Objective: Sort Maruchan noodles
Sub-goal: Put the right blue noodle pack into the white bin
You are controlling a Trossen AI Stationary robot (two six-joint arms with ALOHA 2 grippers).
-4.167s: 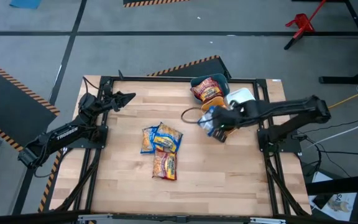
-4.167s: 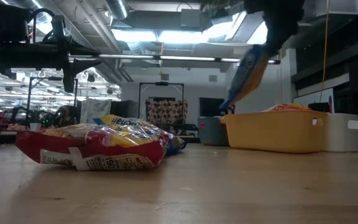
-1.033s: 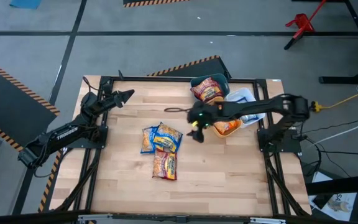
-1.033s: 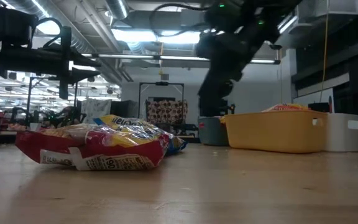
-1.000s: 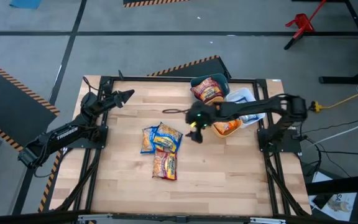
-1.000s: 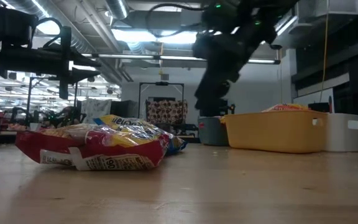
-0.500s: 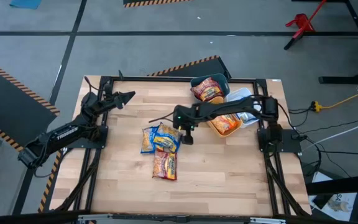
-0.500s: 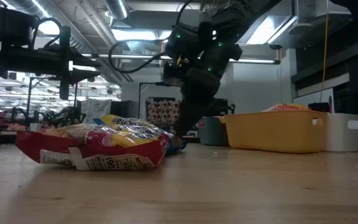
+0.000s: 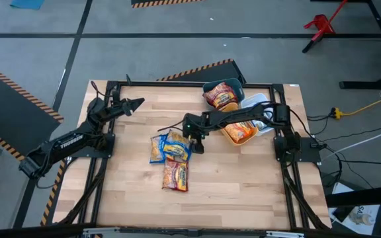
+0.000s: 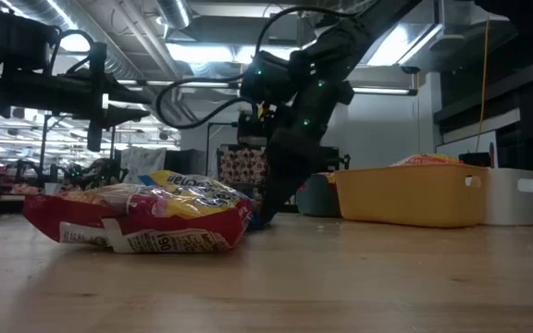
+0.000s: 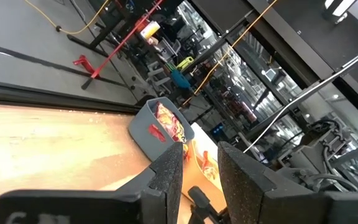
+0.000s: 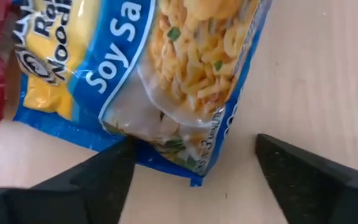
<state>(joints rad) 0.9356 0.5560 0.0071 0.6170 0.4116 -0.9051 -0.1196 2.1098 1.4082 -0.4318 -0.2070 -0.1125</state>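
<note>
Three Maruchan noodles packets lie flat at the table's middle: two blue-and-yellow and a dark red one. My right gripper is open, low, slanting down at the right-hand blue-and-yellow packet; its fingers stand on either side of that packet's corner. My left gripper waits open and holds nothing at the far left, well above the table. More packets lie in the grey bin and the yellow bin. My right gripper comes at the blue-and-yellow packet's corner slanting down from the table's right side. One finger stands right at the packet's edge, and I cannot tell whether it touches. The packet lies flat on the table.
A grey bin, a white bin and a yellow bin stand together at the far right. In the low view the packet pile is at the left and the yellow bin at the right, with bare wood in front.
My right gripper has gone from beside the bins toward the table's left edge and down, tipping more steeply, and now stands low at the right edge of the packet pile. The packets have not moved.
</note>
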